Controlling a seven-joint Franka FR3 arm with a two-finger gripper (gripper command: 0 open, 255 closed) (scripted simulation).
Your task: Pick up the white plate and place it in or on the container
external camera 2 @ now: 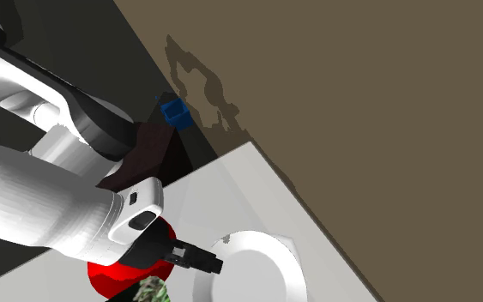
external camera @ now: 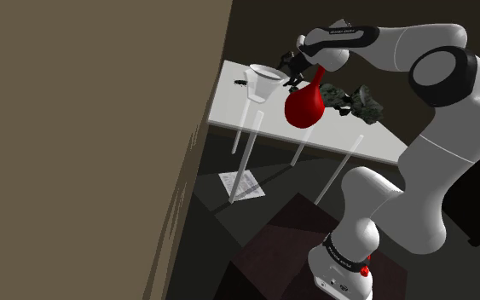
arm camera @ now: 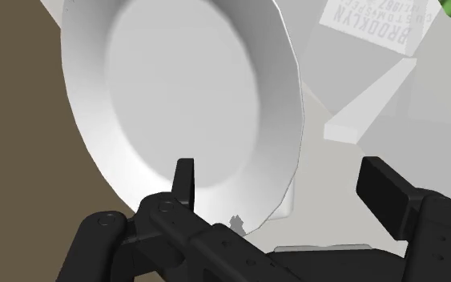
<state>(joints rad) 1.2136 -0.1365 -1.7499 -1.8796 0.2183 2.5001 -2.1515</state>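
The white plate [arm camera: 191, 96] lies at the table's wall-side corner, also seen in the shoulder view [external camera: 263, 78] and the second exterior view [external camera 2: 252, 268]. A white boxy thing [external camera 2: 287, 248] pokes out from under its rim; I cannot tell whether the plate rests on it. My black gripper [arm camera: 279, 172] is open at the plate's edge. One finger [arm camera: 185, 178] stands over the plate's inner face and the other [arm camera: 384, 188] outside the rim, neither clearly touching. The gripper [external camera: 289, 66] reaches in beside a red vase [external camera: 306, 104].
A white table [external camera: 366, 136] on thin legs runs along a brown wall [external camera: 84, 145]. A dark green lumpy object [external camera: 355, 100] sits behind the vase. A blue box [external camera 2: 177, 112] and a printed paper sheet [external camera: 242, 183] lie on the floor.
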